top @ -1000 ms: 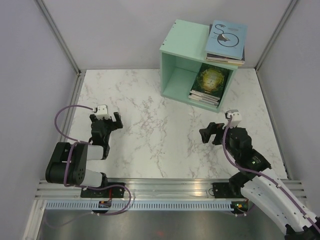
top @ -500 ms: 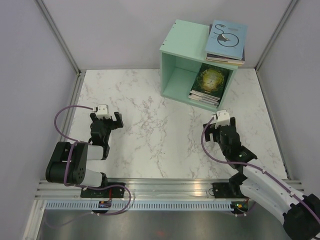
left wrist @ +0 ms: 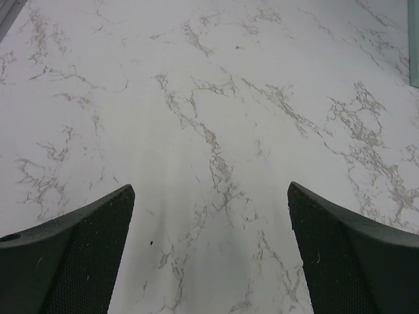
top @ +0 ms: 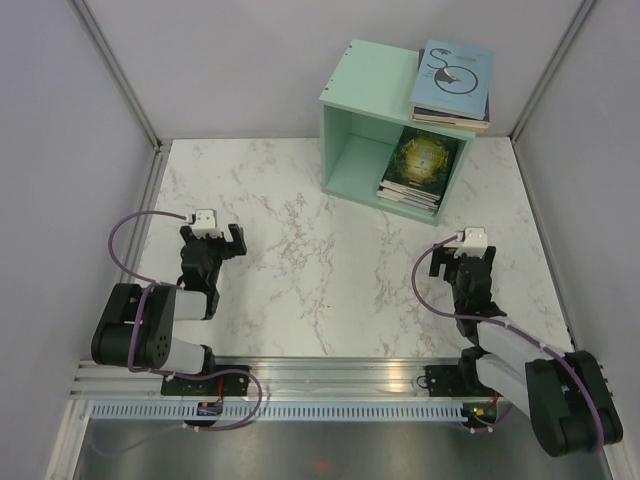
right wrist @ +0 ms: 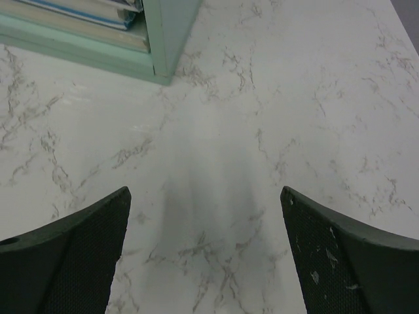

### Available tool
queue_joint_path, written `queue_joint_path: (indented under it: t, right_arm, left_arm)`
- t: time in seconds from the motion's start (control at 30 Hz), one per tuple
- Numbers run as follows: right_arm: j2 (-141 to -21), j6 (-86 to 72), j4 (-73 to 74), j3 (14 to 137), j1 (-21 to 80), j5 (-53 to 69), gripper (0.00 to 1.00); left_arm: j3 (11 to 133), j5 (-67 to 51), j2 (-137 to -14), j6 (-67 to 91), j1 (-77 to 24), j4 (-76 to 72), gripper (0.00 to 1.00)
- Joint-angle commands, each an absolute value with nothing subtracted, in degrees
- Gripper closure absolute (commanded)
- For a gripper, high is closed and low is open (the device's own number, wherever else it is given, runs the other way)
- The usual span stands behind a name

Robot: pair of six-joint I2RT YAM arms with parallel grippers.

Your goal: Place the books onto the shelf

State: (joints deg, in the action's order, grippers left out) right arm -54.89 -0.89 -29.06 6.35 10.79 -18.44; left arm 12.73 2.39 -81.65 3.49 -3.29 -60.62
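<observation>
The worktop (top: 300, 290) is white marble-look, laced with thin grey veins that run in all directions. Pale grey panels (top: 60, 120) close it in on the left, back and right. Slim metal posts (top: 115, 70) slant up at the two back corners. Along the near edge lies a grooved aluminium rail (top: 330, 372), just before it a white slotted duct (top: 340, 410), then a dull metal sheet (top: 320, 450).
</observation>
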Motion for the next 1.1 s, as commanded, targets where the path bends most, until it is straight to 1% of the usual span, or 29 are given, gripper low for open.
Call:
queue_joint_path:
  t: [0.0, 0.03, 0.13, 0.17, 0.2, 0.23, 0.3, 0.33, 0.37, 0.4, 0.43, 0.5, 0.57, 0.6, 1.07]
  right_arm:
    - [-60.98, -3.60, -46.83, 7.38, 9.67, -17.84, 0.02]
    - [-64.82, -3.86, -48.50, 7.90, 9.49, -18.02, 0.02]
    - [-70.64, -4.83, -56.93, 9.66, 8.18, -17.05, 0.02]
    - [-74.75, -3.53, -60.09, 11.32, 7.91, -15.57, 0.02]
    - [-76.19, -2.21, -59.42, 12.64, 7.74, -14.77, 0.02]
    - [-80.81, -1.07, -61.42, 12.74, 7.39, -13.63, 0.02]
    - [-86.45, -2.28, -70.97, 11.44, 5.28, -11.08, 0.02]
    - [-89.70, -4.11, -76.32, 10.73, 4.84, -12.38, 0.02]
    - [-87.56, -5.44, -69.76, 12.55, 4.31, -15.87, 0.02]
    - [-86.67, -5.36, -67.70, 12.74, 4.39, -15.82, 0.02]
    - [-88.75, -5.01, -74.46, 11.79, 4.39, -14.78, 0.02]
    - [-87.28, -3.87, -70.42, 12.21, 4.31, -12.14, 0.02]
    - [-88.06, -1.51, -71.19, 12.65, 4.39, -8.99, 0.02]
    - [-87.72, -0.54, -69.28, 13.27, 4.48, -3.14, 0.02]
    - [-87.45, 1.50, -70.93, 12.22, 5.27, -3.16, 0.02]
  left_arm:
    - [12.48, 2.29, -82.00, 0.53, -3.08, -65.30, 0.00]
    - [12.48, 2.29, -82.00, 0.53, -3.08, -65.22, 0.00]
    - [12.48, 2.37, -82.00, 0.53, -3.08, -65.30, 0.00]
    - [12.48, 2.29, -82.00, 0.53, -3.08, -65.39, 0.00]
    - [12.57, 2.29, -82.00, 0.53, -3.08, -65.39, 0.00]
    - [12.48, 2.29, -82.00, 0.53, -3.08, -65.30, 0.00]
    - [12.48, 2.37, -82.00, 0.53, -3.08, -65.39, 0.00]
    - [12.48, 2.29, -82.00, 0.53, -3.08, -65.39, 0.00]
    - [12.48, 2.37, -82.00, 0.53, -3.08, -65.39, 0.00]
    - [12.48, 2.29, -82.00, 0.44, -3.08, -65.30, 0.00]
    - [12.48, 2.29, -82.00, 0.53, -3.08, -65.39, 0.00]
    - [12.48, 2.29, -82.00, 0.53, -3.08, -65.30, 0.00]
    - [12.48, 2.29, -82.00, 0.53, -3.08, -65.39, 0.00]
    - [12.48, 2.29, -82.09, 0.53, -3.08, -65.30, 0.00]
    - [12.48, 2.29, -82.00, 0.53, -3.08, -65.39, 0.00]
